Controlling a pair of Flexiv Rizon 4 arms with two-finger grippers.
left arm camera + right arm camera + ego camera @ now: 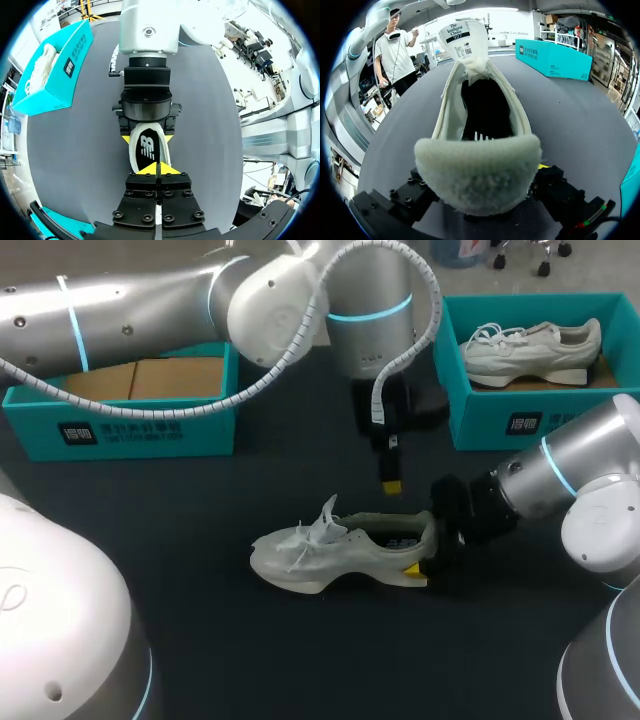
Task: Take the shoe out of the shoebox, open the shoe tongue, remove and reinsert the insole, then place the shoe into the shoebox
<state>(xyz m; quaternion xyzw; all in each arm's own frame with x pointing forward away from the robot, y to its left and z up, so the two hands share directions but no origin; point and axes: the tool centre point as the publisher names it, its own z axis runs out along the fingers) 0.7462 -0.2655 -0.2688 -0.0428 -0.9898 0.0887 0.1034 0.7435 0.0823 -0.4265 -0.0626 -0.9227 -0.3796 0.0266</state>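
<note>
A white shoe (pixel 330 552) lies on its sole on the dark table, toe to the left, laces loose. My right gripper (pixel 432 558) comes in from the right, shut on the heel, one finger on each side. In the right wrist view the padded heel collar (pixel 477 170) fills the space between the fingers, and beyond it the tongue (pixel 462 42) stands raised over the dark opening. My left gripper (pixel 391 480) hangs shut just above the heel opening. Looking down from the left wrist, its joined yellow tips (pixel 157 170) sit over the black insole (pixel 147 147), with the right gripper (pixel 147 139) around the heel.
A teal shoebox (pixel 120 425) with a bare cardboard floor stands at the back left. A second teal shoebox (pixel 500 420) at the back right holds another white shoe (pixel 530 350). Open table lies in front of the shoe.
</note>
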